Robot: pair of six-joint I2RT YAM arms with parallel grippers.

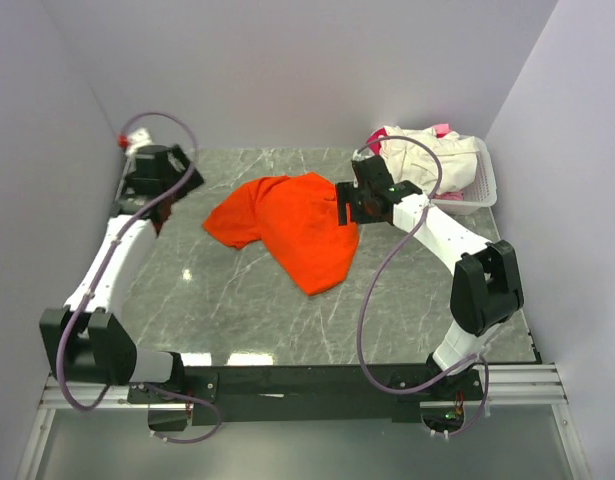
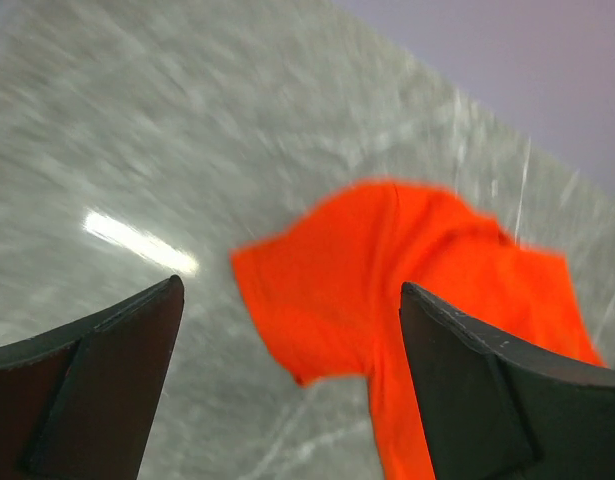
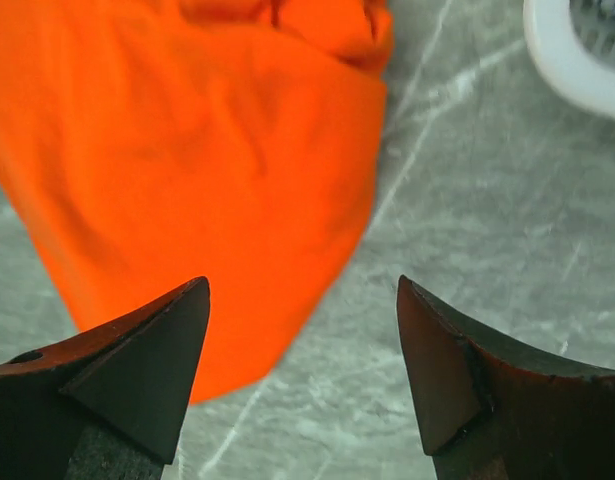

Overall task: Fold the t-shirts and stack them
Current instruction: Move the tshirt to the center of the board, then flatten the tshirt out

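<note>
The left pincer [image 2: 289,300] and right pincer [image 3: 302,285] both gape empty near the crumpled orange t-shirt [image 1: 287,225]. Pinching several bunched layers at once could leave it folded crooked on the worktop [image 1: 237,310].

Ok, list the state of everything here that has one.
orange t-shirt: crumpled on the table, unfolded.
cream-white and pink t-shirts: heaped unfolded in the basket.
basket: upright, full.
left gripper: open, empty.
right gripper: open, empty.

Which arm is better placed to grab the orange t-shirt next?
Right, probably: the right pincer, open, hangs at the edge of the orange t-shirt; the left pincer, also open, sits farther from it.
</note>
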